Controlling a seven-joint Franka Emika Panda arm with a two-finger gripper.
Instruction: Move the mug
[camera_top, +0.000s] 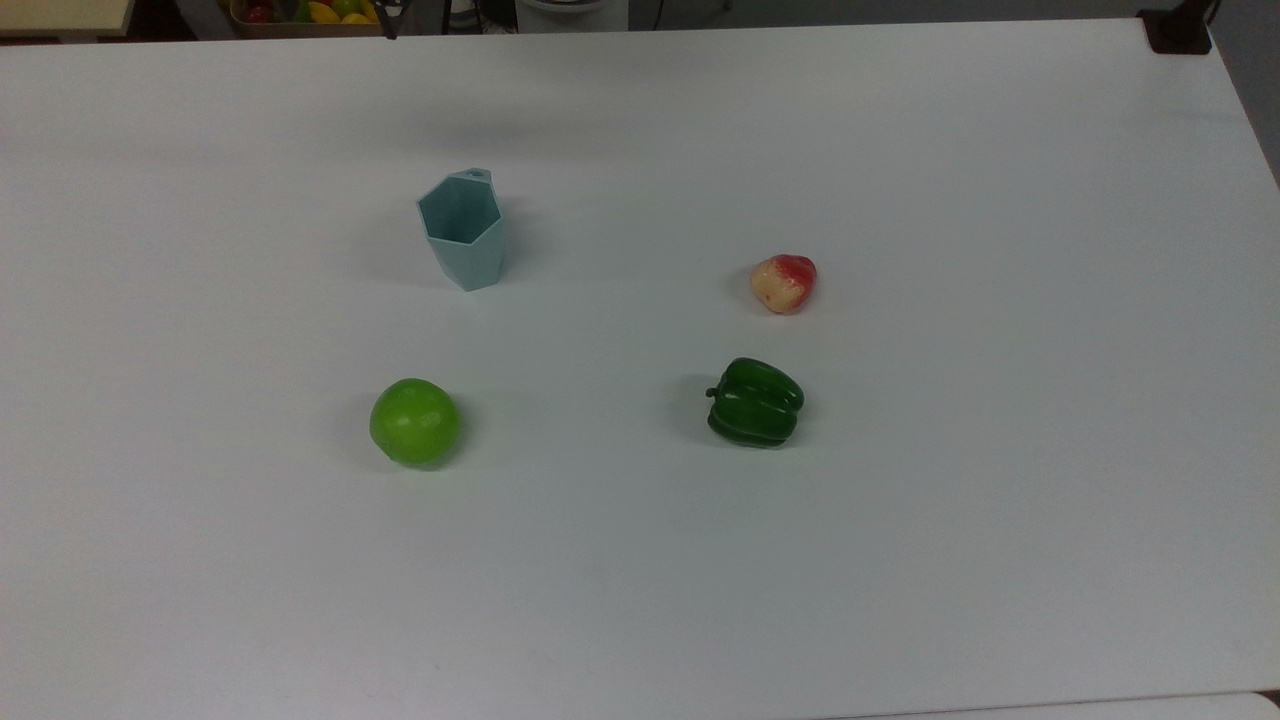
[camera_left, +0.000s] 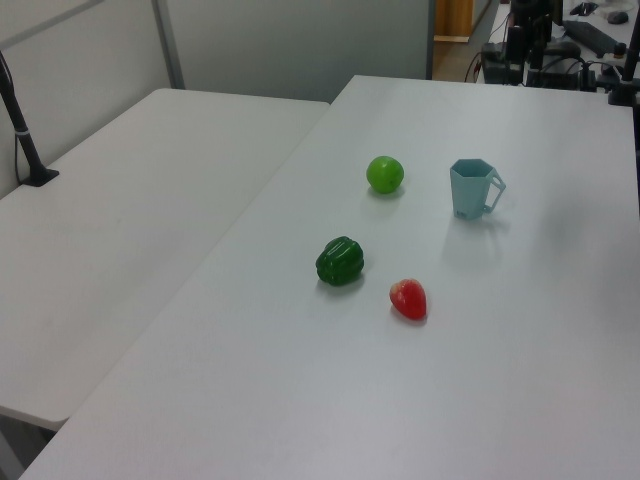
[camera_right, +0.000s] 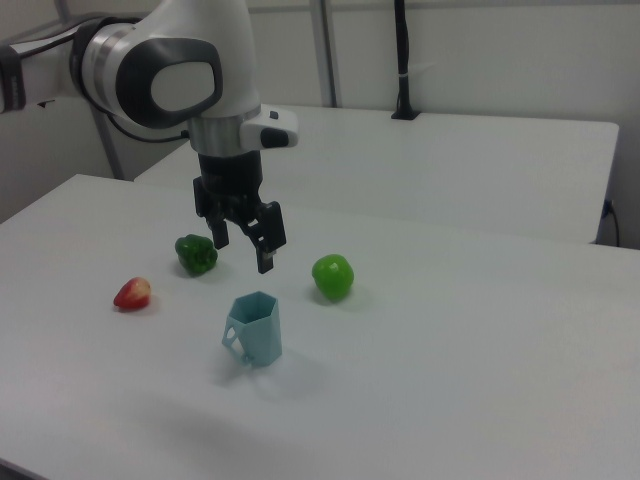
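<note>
One mug (camera_right: 254, 327) stands upright on the table (camera_right: 450, 350), likely light, rigid and slick-sided. Its flat facets or rim suit the gripper (camera_right: 243, 243), which hangs above with fingers spread.

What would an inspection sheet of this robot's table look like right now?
Surface: white table, bare apart from four items.
Job's things: pale blue-green mug upright, handle toward the right view's left, untouched.
Clutter: green apple, green pepper, strawberry, each apart from the mug.
Grippers: gripper open, hanging above the mug, holding nothing.
Cables: black cable on the neighbouring table's post.
Surroundings: second white table, grey partition wall.
</note>
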